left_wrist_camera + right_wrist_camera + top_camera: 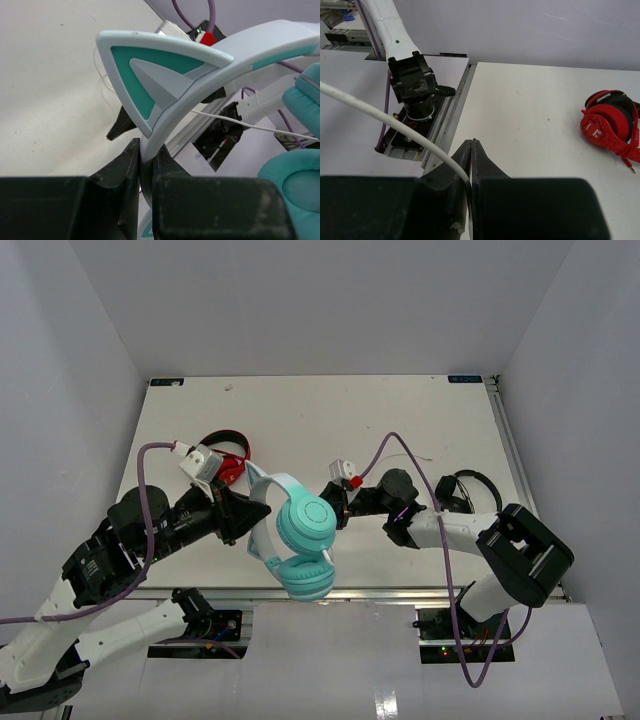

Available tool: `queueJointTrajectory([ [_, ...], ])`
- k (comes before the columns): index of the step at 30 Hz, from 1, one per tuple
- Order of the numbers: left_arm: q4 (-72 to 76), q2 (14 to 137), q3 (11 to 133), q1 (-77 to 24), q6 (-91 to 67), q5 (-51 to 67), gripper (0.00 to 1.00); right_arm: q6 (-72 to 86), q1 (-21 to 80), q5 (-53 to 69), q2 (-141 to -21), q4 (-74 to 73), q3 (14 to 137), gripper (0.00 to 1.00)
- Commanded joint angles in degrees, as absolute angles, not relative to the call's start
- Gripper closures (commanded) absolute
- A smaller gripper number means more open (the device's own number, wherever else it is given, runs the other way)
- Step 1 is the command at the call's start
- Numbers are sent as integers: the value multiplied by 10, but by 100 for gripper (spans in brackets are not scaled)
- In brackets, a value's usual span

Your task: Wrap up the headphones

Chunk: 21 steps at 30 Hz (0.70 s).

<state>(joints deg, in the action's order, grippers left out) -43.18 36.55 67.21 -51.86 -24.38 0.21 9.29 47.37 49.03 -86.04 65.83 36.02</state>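
Left end effector [145, 162] pinches headphones [305, 525], right end effector [471, 150] cord [385, 120]; one red headset [609, 121], likely one black headset [455, 492].

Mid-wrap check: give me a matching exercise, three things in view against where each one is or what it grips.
Things:
1. left end effector
2. right end effector
3. red headphones

States:
A. lying on the table
B. shut on the white cord
C. shut on the pale band

Pairs: 1-C, 2-B, 3-A

teal headphones [305, 528], pale grey band [250, 50] with teal inlays, white cord [380, 116], red-and-black headphones [612, 122], white table [400, 410]
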Motion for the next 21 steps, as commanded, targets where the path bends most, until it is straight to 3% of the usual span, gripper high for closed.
queueJointTrajectory([
  [1, -377, 366, 660, -518, -248, 79, 100, 80, 477, 473, -863, 625, 399, 92],
  [21, -354, 393, 608, -518, -242, 114, 100, 26, 505, 379, -913, 474, 494, 92],
])
